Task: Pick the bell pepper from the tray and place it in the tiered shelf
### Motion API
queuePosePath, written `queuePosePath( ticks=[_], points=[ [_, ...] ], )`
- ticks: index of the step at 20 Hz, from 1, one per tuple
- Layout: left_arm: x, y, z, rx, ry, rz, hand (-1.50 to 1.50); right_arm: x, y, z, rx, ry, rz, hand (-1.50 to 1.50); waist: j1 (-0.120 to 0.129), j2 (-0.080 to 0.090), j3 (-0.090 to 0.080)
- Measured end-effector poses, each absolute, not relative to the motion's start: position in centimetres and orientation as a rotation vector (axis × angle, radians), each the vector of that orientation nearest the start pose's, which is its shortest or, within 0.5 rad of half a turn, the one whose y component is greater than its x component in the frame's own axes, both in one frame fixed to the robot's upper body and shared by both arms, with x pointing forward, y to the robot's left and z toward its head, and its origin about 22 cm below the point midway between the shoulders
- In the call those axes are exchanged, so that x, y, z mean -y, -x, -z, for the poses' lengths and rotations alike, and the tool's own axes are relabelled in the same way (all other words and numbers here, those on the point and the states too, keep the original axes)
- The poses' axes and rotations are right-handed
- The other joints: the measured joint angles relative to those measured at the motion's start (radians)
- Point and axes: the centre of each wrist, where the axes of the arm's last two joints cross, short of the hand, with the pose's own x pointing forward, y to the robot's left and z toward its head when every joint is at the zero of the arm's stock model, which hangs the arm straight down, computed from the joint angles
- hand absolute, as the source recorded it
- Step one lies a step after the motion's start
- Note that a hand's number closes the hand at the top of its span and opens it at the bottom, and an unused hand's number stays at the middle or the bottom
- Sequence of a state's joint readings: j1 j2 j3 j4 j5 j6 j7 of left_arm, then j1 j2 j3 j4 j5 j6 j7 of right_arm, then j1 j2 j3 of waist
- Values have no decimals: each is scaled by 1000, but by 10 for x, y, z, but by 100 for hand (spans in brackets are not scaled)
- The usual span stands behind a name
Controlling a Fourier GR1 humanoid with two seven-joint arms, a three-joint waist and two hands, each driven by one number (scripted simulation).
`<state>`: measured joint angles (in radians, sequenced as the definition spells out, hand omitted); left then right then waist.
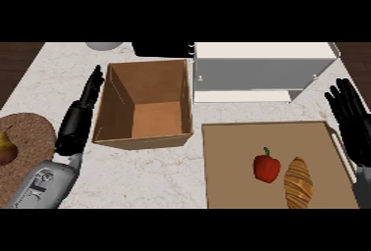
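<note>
- At the far left of the table [159, 171], a pear [6, 147] sits on a round mat [33, 142].
- The left robot hand [78, 117] lies along the left wall of an open cardboard box [145, 105], fingers straight and pointing away from the robot, holding nothing.
- Right of the box is the tray [232, 147]. The bell pepper [267, 167] lies near its middle, stem pointing away from the robot, so its long axis runs front to back.
- A croissant [298, 182] lies just beside the pepper on the right, lined up the same way.
- The tiered shelf [261, 68] stands beyond the tray's far edge.
- The right robot hand [353, 122] rests at the view's right edge, open, fingers up, empty.
- The pepper lies to this hand's left and a little closer to the robot.
- It is much the nearer hand, but the croissant is in between, so coming down from above looks safest.
</note>
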<state>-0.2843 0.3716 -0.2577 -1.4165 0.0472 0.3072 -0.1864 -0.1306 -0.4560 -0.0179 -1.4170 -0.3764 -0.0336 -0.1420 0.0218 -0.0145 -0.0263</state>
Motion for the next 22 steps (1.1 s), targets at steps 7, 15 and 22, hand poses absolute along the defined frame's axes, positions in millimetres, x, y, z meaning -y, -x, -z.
queuePosePath(
  ticks=[7,15,22],
  points=[
    [-275,-267,12,1464,-286,74,0,391,-231,-45,1610,642,37,150,-81,11,10],
    [-289,-242,38,1163,-162,-66,0,383,-130,1,1311,936,231,-150,-81,8,21],
    [-288,-241,36,1121,-124,-70,0,330,-81,-41,1309,834,86,-150,-49,11,23]
  ],
)
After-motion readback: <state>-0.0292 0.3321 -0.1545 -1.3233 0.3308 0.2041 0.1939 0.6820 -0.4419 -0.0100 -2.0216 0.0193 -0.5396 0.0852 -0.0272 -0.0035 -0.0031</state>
